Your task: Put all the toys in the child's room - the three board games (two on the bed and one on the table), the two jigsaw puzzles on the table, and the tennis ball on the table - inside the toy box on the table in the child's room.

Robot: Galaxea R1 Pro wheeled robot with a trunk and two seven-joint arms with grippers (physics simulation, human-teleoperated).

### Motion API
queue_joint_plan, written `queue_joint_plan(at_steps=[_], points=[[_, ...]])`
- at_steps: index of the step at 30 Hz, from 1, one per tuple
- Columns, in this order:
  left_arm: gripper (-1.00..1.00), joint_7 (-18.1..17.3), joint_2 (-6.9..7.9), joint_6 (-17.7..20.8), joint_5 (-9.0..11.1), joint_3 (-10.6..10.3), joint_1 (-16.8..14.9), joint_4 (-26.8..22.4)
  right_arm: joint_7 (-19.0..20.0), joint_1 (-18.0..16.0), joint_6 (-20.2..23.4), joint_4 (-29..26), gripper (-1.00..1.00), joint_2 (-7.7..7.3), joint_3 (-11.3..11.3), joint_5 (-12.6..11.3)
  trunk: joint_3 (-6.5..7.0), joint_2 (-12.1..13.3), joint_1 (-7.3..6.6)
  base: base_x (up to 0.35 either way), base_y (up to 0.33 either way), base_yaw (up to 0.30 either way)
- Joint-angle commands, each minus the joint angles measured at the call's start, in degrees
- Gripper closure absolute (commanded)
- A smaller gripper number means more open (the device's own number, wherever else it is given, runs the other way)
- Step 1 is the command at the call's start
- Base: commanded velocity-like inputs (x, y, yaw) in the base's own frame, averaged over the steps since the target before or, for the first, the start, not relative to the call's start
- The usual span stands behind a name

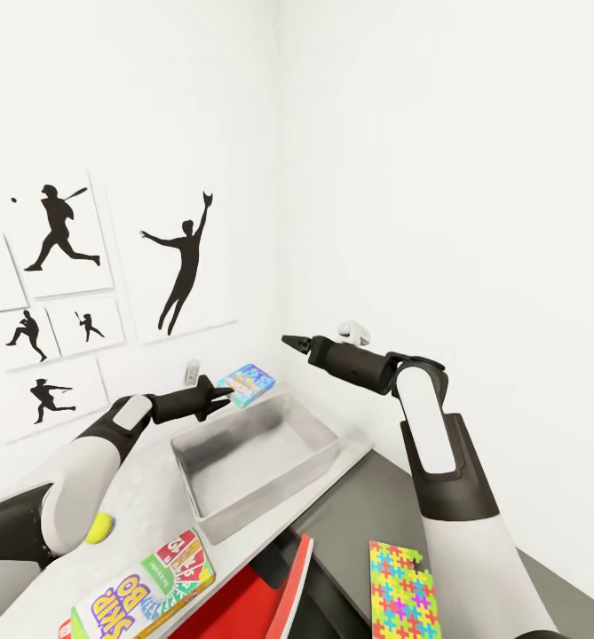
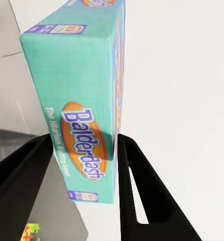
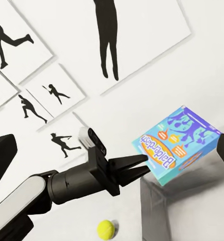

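Observation:
My left gripper (image 1: 218,398) is shut on the light blue "Balderdash" board game (image 1: 248,383), holding it by one end above the far left corner of the grey toy box (image 1: 243,506). The left wrist view has both black fingers (image 2: 134,175) clamped on the board game (image 2: 84,100). The right wrist view takes in the board game (image 3: 180,143), the left gripper (image 3: 140,168) and the tennis ball (image 3: 106,229). My right gripper (image 1: 291,340) hangs open in the air past the box's far right. The tennis ball (image 1: 99,529) and the SKIP BO game (image 1: 146,590) lie on the table (image 1: 154,488).
A jigsaw puzzle (image 1: 399,590) lies on the lower dark grey desk (image 1: 376,506) to the right. A red and white flat thing (image 1: 274,599) stands below the table's edge. White walls with sports-silhouette pictures (image 1: 186,266) close in behind the table.

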Motion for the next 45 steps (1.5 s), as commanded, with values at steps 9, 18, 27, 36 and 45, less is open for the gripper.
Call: queue_joint_plan(at_steps=[9,18,27,36,45], points=[[1.0,0.08,-0.55,0.31,-0.22,0.32,-0.02,-0.27,-0.52,0.14,0.14,0.15,-1.0,0.02,0.01,-0.62,-0.26,-0.05,0.02,0.0,0.0,0.0],[1.0,0.07,-0.53,0.26,-0.14,0.35,-0.02,-0.44,-0.45,0.16,0.07,0.36,-1.0,0.02,0.06,-0.62,-0.8,-0.05,0.02,0.0,0.0,0.0],[1.0,0.05,-0.54,0.22,0.08,0.39,0.01,-0.58,-0.48,0.15,0.11,0.45,-1.0,0.02,0.14,-0.62,-1.63,-0.05,0.02,0.0,0.0,0.0],[1.0,-0.1,-0.51,0.24,0.21,0.4,0.0,-0.65,-0.51,0.15,0.08,0.61,-1.0,0.02,0.15,-0.62,-2.48,-0.05,0.02,0.0,0.0,0.0],[1.0,-0.65,-0.38,0.3,0.26,0.5,0.0,-0.69,-0.51,0.15,0.06,1.25,-1.0,0.02,0.15,-0.62,-3.32,-0.05,0.02,0.0,0.0,0.0]])
